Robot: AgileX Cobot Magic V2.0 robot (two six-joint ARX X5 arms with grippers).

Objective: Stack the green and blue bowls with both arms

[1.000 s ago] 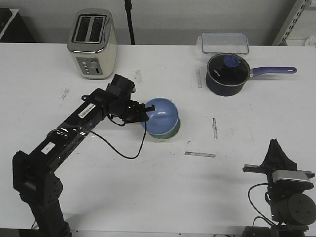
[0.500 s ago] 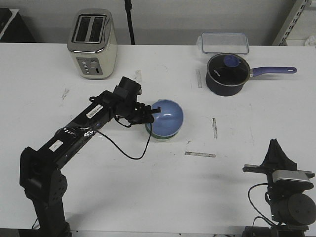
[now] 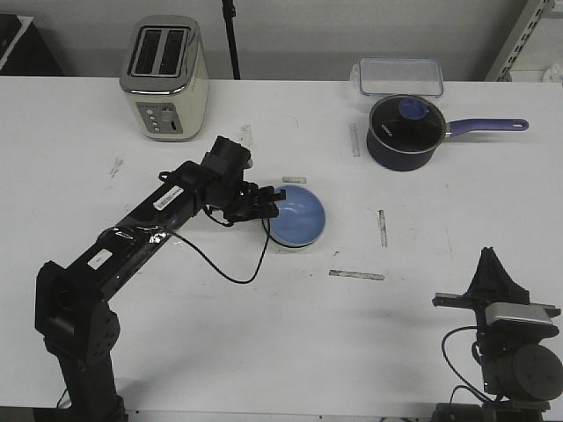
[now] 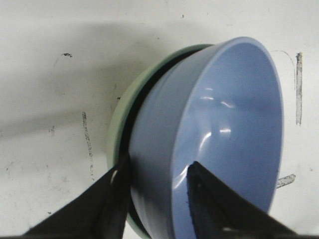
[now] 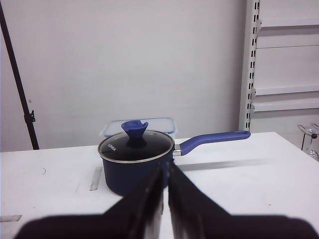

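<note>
the blue bowl is seen near the middle of the white table, nested inside the green bowl, of which only a pale mint rim shows in the left wrist view. both bowls are round, smooth and glossy, with small highlights caught on the blue one's inner wall. in the left wrist view the blue bowl is tilted within the green one, a dark gap being visible between their walls on one side.

the left gripper is reached out over the table on its black jointed arm, with a loose black cable looped beneath it. its matte black fingers are parted narrowly around the blue bowl's rim, one outside the wall and one inside; whether the wall is actually pinched cannot be told.

the right gripper is parked level, pointing forward, at the near right edge of the table, well apart from the bowls. in the right wrist view its two dark fingers are drawn together with only a thin slit between them, and nothing is held.

a dark saucepan with a glass lid and a long purple handle is placed at the far right, just in front of a clear plastic container. a cream and chrome toaster with two slots is stood at the far left. the table's surface is scuffed and marked with short strips of tape.
</note>
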